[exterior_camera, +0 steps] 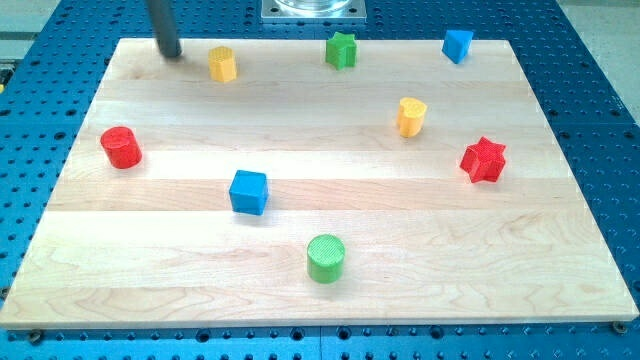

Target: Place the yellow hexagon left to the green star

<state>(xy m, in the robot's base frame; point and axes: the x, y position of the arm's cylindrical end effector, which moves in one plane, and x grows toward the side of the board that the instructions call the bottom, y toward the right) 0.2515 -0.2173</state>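
The green star [341, 49] sits near the top edge of the wooden board [330, 310], at the middle. A yellow block [222, 63] that looks hexagonal lies well to the left of it, near the top edge. A second yellow block [411, 116], shape unclear, lies to the right of and below the star. My tip [171, 53] rests on the board at the top left, a short way left of the first yellow block and apart from it.
A blue block [457, 44] is at the top right. A red star [484, 159] is at the right, a red cylinder [121, 147] at the left, a blue cube [248, 192] left of centre and a green cylinder [325, 258] at the bottom middle.
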